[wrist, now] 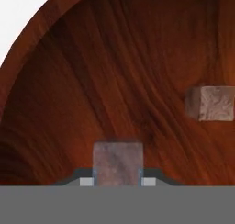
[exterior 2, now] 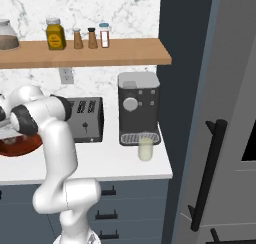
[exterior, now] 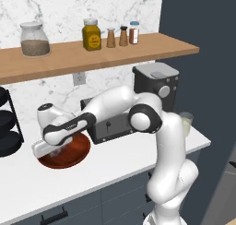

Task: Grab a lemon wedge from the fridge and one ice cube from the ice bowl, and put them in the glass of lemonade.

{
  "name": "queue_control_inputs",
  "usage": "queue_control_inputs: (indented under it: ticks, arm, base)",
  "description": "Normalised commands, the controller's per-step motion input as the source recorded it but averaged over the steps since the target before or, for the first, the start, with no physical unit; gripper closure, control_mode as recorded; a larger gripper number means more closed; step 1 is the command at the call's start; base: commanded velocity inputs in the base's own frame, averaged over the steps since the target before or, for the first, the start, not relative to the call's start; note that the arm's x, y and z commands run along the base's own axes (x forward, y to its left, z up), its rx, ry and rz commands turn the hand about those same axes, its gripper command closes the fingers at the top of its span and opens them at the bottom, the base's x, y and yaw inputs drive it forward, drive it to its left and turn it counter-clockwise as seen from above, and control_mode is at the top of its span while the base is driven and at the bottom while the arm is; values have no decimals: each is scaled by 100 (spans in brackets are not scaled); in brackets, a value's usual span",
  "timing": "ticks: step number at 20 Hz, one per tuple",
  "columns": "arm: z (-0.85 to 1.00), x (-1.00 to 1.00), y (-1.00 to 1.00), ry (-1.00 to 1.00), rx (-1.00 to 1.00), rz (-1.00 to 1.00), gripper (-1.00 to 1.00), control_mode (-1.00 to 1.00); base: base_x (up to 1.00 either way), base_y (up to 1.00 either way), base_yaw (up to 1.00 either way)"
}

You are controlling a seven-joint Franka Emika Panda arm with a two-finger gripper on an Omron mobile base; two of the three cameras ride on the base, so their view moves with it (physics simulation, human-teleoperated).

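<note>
In the hand view the gripper (wrist: 117, 182) is pinched on an ice cube (wrist: 118, 162) low inside the ice bowl (wrist: 69, 103); a second cube (wrist: 211, 103) lies apart. The right base view shows the glass of lemonade (exterior 2: 145, 147) before the coffee machine (exterior 2: 139, 108), seemingly touching it.

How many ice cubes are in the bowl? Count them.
2: one ice cube between the pincer tips, another lying loose in the bowl. Others may be out of frame.

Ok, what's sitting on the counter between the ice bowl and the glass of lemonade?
In the right base view, a toaster stands between the ice bowl and the glass of lemonade.
</note>
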Motion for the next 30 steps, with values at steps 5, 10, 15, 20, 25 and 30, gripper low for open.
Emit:
queue_control_inputs:
  ticks: [5,10,15,20,25,30]
  arm:
    - [25,-10,-10,-7,4,0,100,-100]
    - [1,0,-10,0,2,0,100,-100]
    - [0,0,-8,0,1,0,100,-100]
    - [12,-4,-3,-6,5,-4,100,-100]
    - [68,-41,-36,-12,2,-1,100,-100]
    - [36,-50,-71,-9,0,0,100,-100]
  base:
    - [0,0,0]
    - [0,0,0]
    - [0,0,0]
    - [0,0,0]
    - [0,0,0]
    - [0,0,0]
